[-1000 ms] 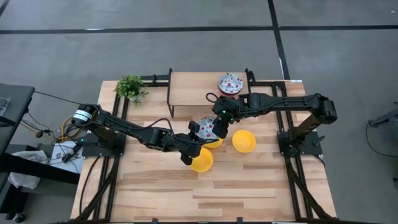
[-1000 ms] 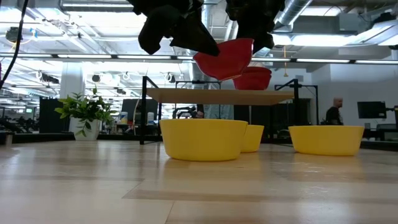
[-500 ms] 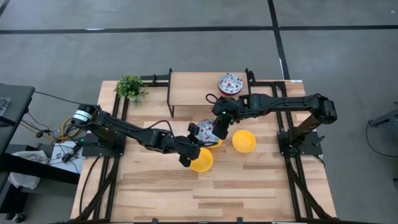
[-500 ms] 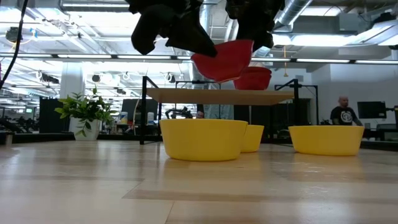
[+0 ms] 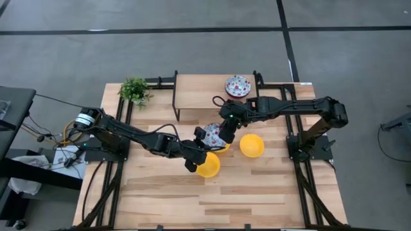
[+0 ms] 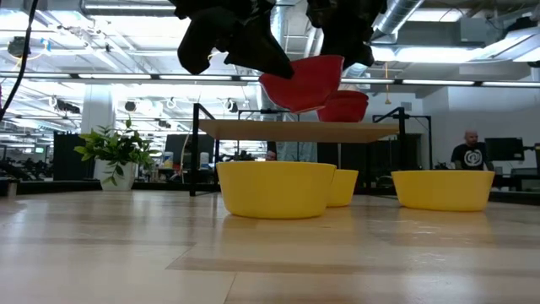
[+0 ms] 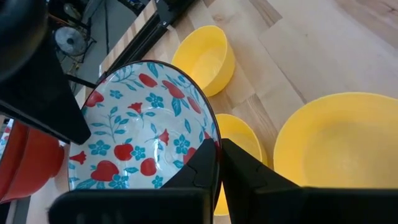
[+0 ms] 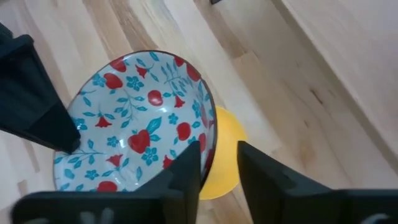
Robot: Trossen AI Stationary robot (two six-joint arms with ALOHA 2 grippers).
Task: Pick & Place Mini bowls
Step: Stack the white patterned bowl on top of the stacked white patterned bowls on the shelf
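A white floral bowl, red outside, hangs in the air between both grippers, above a yellow bowl. My left gripper is shut on its near-left rim and my right gripper is closing on its far-right rim. Two more yellow bowls stand on their bases on the table. A second floral bowl stands on the raised shelf. Only two floral bowls show. My left gripper pinches the floral bowl's rim, one finger inside the bowl and one outside. The bowl is lifted clear and tilted. My right gripper is closing on the opposite rim from above, one finger inside and one outside.
A small green potted plant stands at the table's far left corner. The shelf's dark frame legs stand on the far half. The near half of the wooden table holds nothing. A person shows in the room beyond.
My left gripper has shifted slightly toward the table's left, and the floral bowl's lower side has gone with it. It has stayed shut on the rim, my right gripper has closed further, and the bowl has stayed in the air.
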